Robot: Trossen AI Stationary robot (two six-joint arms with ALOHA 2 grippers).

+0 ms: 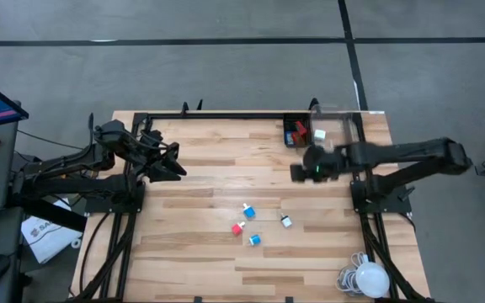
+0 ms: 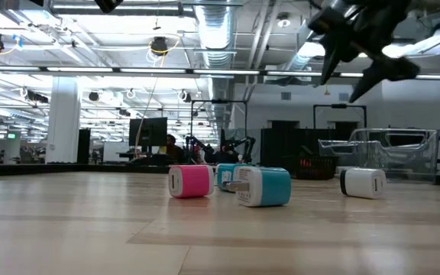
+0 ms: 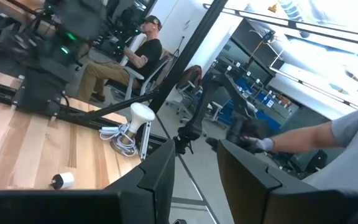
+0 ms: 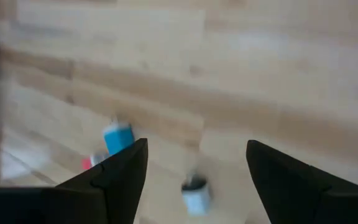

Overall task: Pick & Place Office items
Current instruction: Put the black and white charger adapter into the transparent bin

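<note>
I'm moving the right gripper (image 1: 300, 172), fingers wide and empty, near the clear bin (image 1: 337, 126). I'm bringing it quickly toward the group of chargers, still well above the table.

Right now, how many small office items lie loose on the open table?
4: two blue, one red, one white, clustered mid-table. More sit in the bin.

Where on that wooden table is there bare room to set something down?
Bare wood runs from the left gripper across to the right gripper, and along the near-left edge. It is crowded mid-table around the small chargers, at the black tray, and by the lamp ball.
</note>
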